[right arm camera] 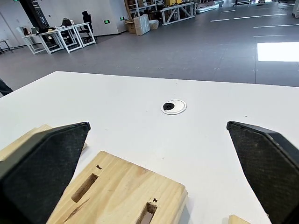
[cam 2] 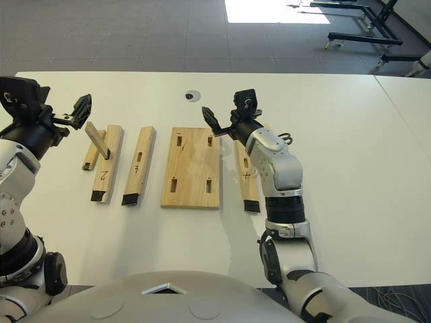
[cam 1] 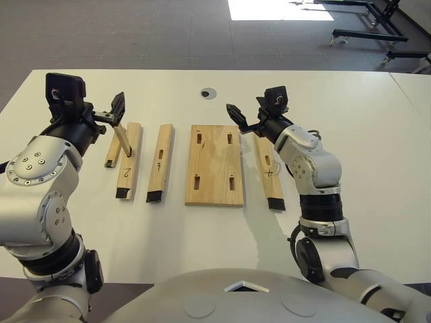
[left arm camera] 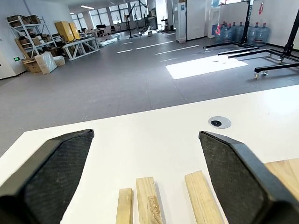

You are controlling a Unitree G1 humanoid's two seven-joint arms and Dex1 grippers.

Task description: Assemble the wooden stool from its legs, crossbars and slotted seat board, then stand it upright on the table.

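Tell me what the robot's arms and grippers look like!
The left arm and right arm have shiny silver-grey rounded shells with black rings at the joints. A black cable loops beside the right arm's lower joint. The left gripper and right gripper are black, each with two wedge-shaped fingers whose pads are finely textured.

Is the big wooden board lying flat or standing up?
Lying flat. The seat board rests on the table with its broad face up, and all four slots show on top.
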